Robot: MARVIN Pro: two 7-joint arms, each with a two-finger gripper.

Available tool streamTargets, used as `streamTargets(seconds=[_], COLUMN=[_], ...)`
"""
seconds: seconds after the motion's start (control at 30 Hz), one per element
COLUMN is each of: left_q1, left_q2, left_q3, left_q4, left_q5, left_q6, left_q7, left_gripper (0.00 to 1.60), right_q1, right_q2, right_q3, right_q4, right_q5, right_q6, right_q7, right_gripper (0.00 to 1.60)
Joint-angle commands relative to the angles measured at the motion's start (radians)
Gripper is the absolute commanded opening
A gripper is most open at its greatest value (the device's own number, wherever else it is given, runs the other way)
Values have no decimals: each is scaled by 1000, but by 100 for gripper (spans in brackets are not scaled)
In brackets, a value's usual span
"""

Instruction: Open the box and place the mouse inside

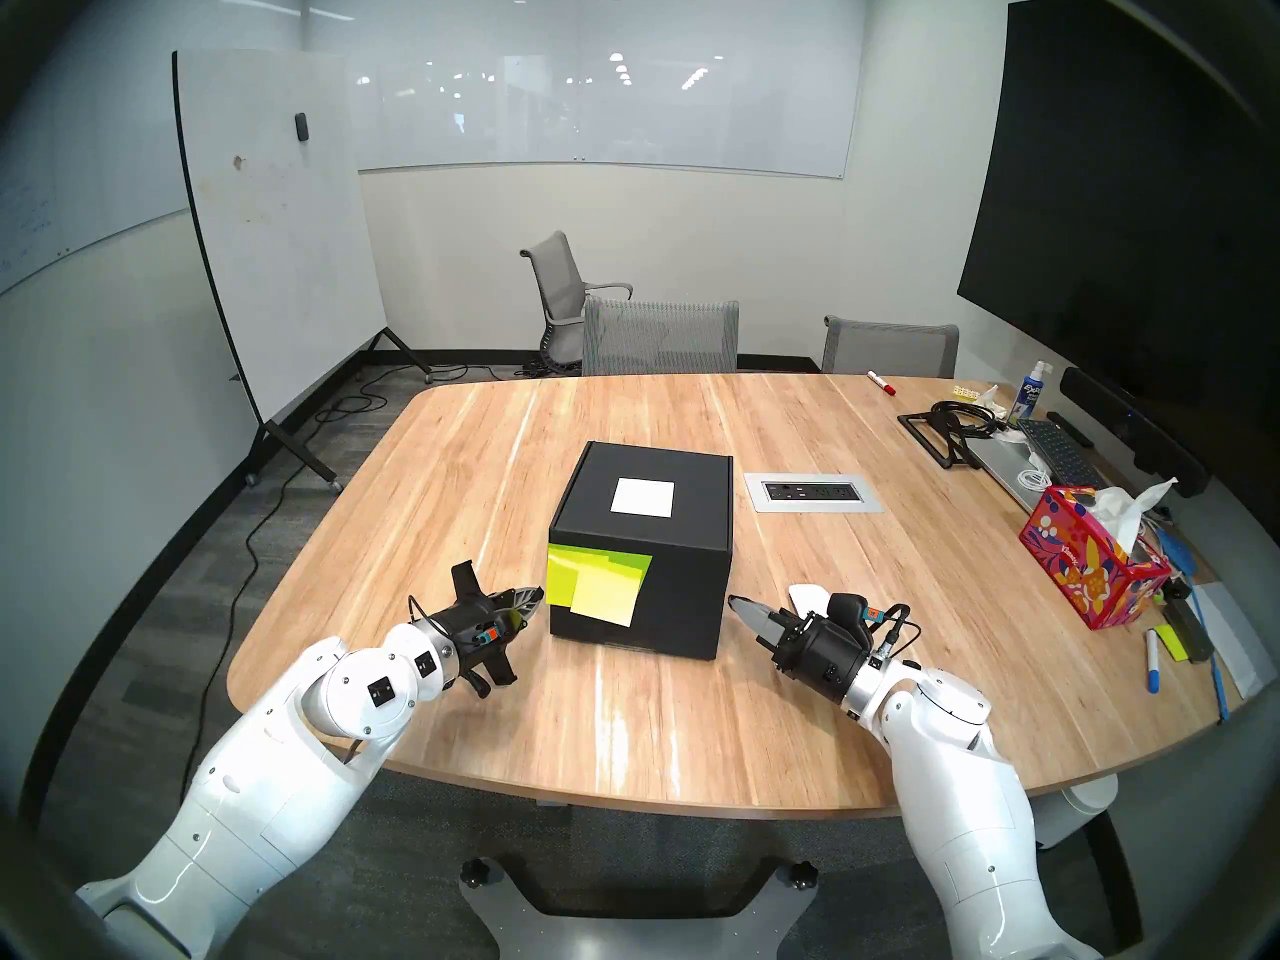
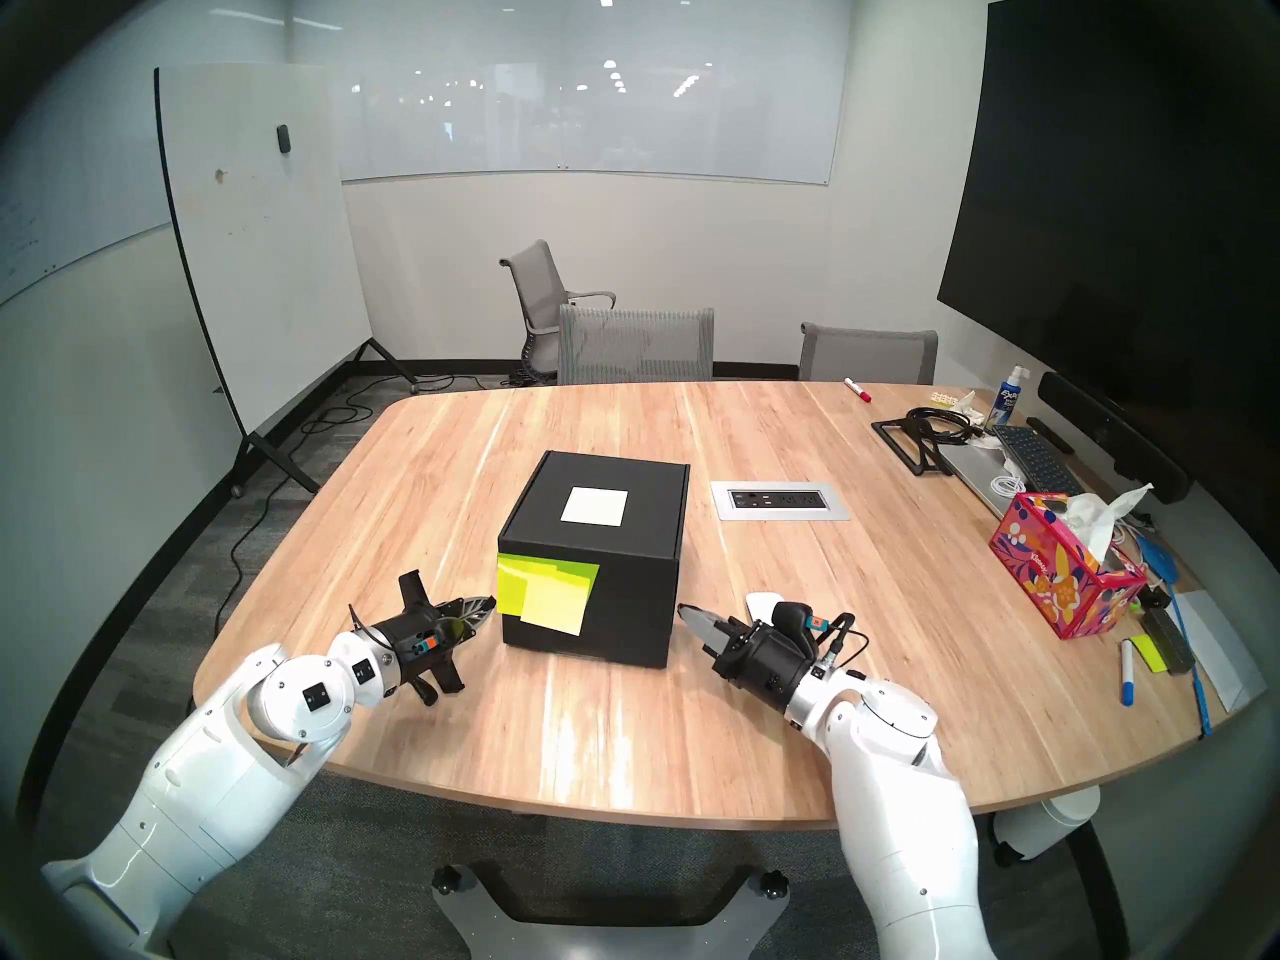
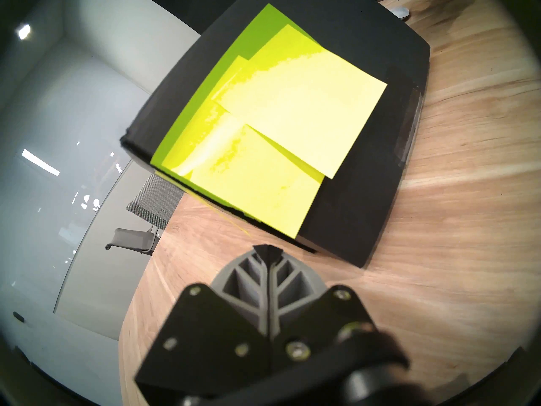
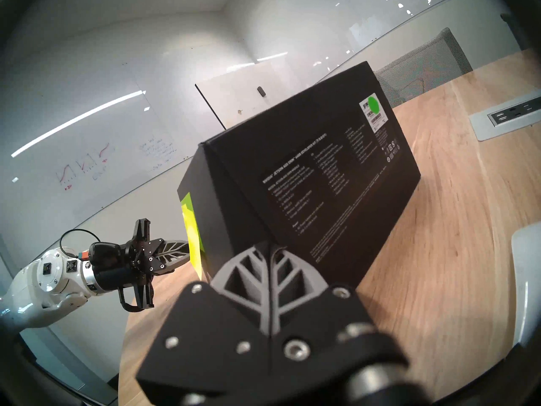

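The black box (image 1: 682, 591) (image 2: 627, 595) stands shut in the middle of the wooden table (image 1: 623, 716), with a white label (image 1: 643, 498) on its lid. Yellow-green sticky notes (image 1: 599, 584) (image 3: 278, 127) cover the left of its front flap. My left gripper (image 1: 537, 598) (image 3: 267, 248) is shut and empty, its tip just left of the notes at the box's front left corner. My right gripper (image 1: 735, 602) (image 4: 268, 245) is shut and empty at the box's front right corner (image 4: 234, 220). The white mouse (image 1: 810, 595) (image 4: 527, 279) lies on the table right behind the right gripper, partly hidden by it.
A power outlet panel (image 1: 814, 492) is set into the table right of the box. A red floral tissue box (image 1: 1094, 564), a keyboard (image 1: 1056, 453), markers and cables crowd the far right edge. Grey chairs (image 1: 658, 335) stand behind the table.
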Motion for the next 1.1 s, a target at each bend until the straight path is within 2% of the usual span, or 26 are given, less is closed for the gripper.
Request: streamTargets(seconds=[0.0,0.53,1.07], left_q1=[-13,-20,-7], left_q2=[-2,9,25], left_q3=[-3,-17,-26], left_q4=[-12,0,-3], left_q5=[-4,-24,-42], left_q6=[3,-2,-13], left_q7=[-3,-8,-8], left_gripper=[0,0,0], right_q1=[23,56,61], right_q2=[-8,-16,-22], right_q3=[5,-5,-11], right_q4=[6,68,80], right_q5=[20,19,18], right_q6=[-4,-22,-37], right_q7=[17,42,53], right_gripper=[0,0,0])
